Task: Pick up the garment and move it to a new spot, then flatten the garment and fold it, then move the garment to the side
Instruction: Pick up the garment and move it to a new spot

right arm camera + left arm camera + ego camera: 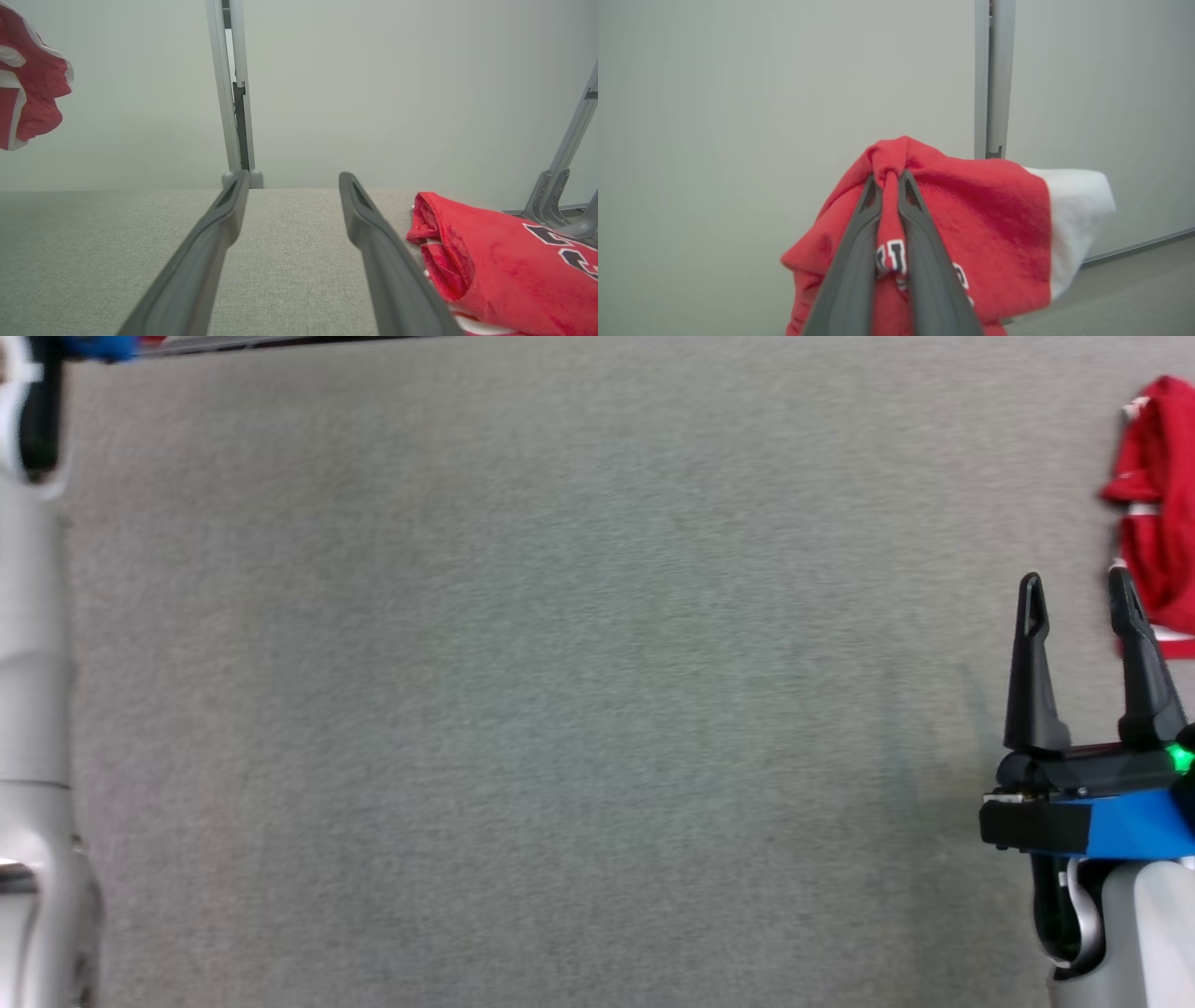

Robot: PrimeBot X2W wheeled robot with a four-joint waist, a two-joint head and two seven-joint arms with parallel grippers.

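A red garment [980, 224] with a white sleeve end and dark lettering hangs bunched in the air, and my left gripper [891, 179] is shut on a fold of it. The right wrist view catches the same lifted garment [28, 79] at its upper left, above the grey table. My pale left forearm [33, 663] runs up the left edge of the head view. At the lower right of that view my right gripper [1075, 581] stands open over the table [560, 709], with nothing between its fingers [294, 177].
Another red garment [1158, 504] with dark numbers lies folded on the table's right side, just right of my right gripper [504, 270]. A grey upright post [236, 93] stands behind the table's far edge. A metal frame leg [560, 186] is at the far right.
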